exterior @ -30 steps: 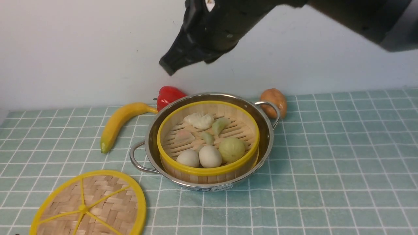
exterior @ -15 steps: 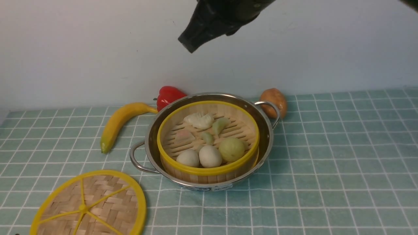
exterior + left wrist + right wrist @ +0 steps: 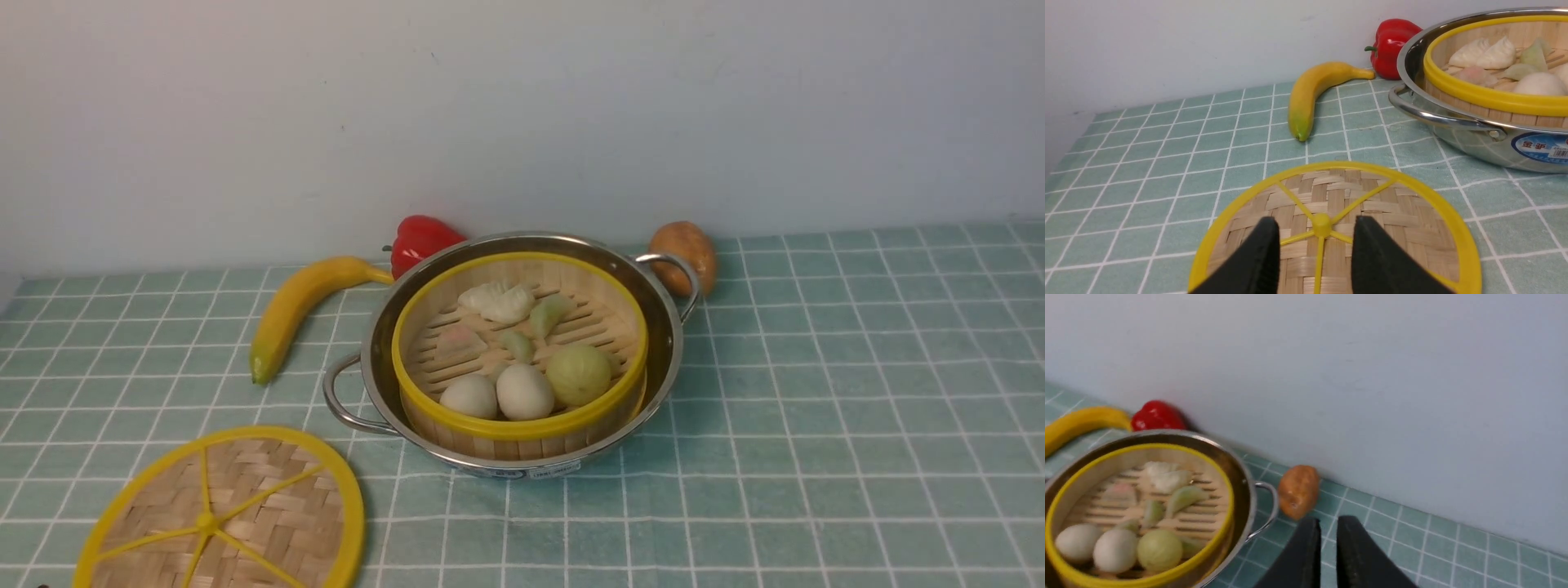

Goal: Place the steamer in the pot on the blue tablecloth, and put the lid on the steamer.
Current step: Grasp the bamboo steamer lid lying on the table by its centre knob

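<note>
Though both empty, left pincer (image 3: 1315,222) part open over the lid (image 3: 1392,212); right pincer (image 3: 1327,520) barely ajar

Polished steel on the pot (image 3: 664,343), mirror-bright. The steamer (image 3: 506,447): pale matt bamboo slats under a smooth yellow rim. The lid (image 3: 245,506): rough woven strips. The tablecloth (image 3: 816,425) looks soft and matt, while the banana (image 3: 298,306) and pepper (image 3: 420,237) gleam, glossy.
</note>
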Tool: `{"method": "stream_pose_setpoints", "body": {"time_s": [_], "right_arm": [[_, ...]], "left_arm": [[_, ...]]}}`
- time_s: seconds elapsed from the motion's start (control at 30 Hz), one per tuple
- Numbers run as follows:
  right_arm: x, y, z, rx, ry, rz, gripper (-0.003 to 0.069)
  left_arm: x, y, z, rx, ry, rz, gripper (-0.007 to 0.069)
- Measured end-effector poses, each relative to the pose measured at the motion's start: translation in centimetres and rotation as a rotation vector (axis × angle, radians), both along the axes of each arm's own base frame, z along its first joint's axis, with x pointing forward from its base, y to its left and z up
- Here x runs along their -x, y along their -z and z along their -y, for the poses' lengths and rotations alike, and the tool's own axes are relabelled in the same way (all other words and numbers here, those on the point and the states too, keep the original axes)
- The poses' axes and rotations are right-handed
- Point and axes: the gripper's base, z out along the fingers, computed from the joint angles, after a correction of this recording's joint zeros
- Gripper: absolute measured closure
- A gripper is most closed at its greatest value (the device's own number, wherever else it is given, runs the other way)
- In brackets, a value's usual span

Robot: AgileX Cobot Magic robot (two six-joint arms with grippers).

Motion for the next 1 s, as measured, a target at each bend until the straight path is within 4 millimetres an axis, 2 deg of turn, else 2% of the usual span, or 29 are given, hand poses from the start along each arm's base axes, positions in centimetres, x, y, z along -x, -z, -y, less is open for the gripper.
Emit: {"method": "stream_pose_setpoints", "body": {"time_s": [0.03,0.07,0.13,0.17,0.2,0.23,0.27,0.3,0.33,0.43,0.57,0.67,1.0], "right_arm": [[1.1,1.0,1.2,-0.035,0.041,0.051,0.0559],[1.6,1.4,1.5,-0.042,0.041,0.074,0.0558],[4.6,4.5,3.4,-0.095,0.104,0.214,0.0543],[4.6,4.4,3.5,-0.099,0.109,0.224,0.0542],[6.3,7.2,4.2,-0.126,0.146,0.274,0.0533],[6.4,7.5,4.3,-0.129,0.151,0.278,0.0532],[7.4,10.6,4.7,-0.158,0.190,0.296,0.0522],[7.5,10.9,4.7,-0.161,0.194,0.297,0.0522],[7.9,13.6,4.9,-0.178,0.221,0.287,0.0513],[8.1,17.8,4.9,-0.181,0.241,0.241,0.0498],[8.2,21.6,4.9,-0.177,0.239,0.178,0.0482],[8.4,22.6,4.9,-0.175,0.241,0.165,0.0475],[8.9,23.5,5.3,-0.178,0.296,0.104,0.0445]], "left_arm": [[0.0,0.0,0.0,0.000,0.000,0.000,0.0382],[0.0,0.0,0.0,0.000,0.000,0.000,0.0382],[0.0,0.0,0.0,0.000,0.000,0.000,0.0382],[0.0,0.0,0.0,0.000,0.000,0.000,0.0382],[0.0,0.0,0.0,0.000,0.000,0.000,0.0382],[0.0,0.0,0.0,0.000,0.000,0.000,0.0382],[0.0,0.0,0.0,0.000,0.000,0.000,0.0382],[0.0,0.0,0.0,0.000,0.000,0.000,0.0382],[0.0,0.0,0.0,0.000,0.000,0.000,0.0382],[0.0,0.0,0.0,0.000,0.000,0.000,0.0382],[0.0,0.0,0.0,0.000,0.000,0.000,0.0382],[0.0,0.0,0.0,0.000,0.000,0.000,0.0382],[0.0,0.0,0.0,0.000,0.000,0.000,0.0382]]}}
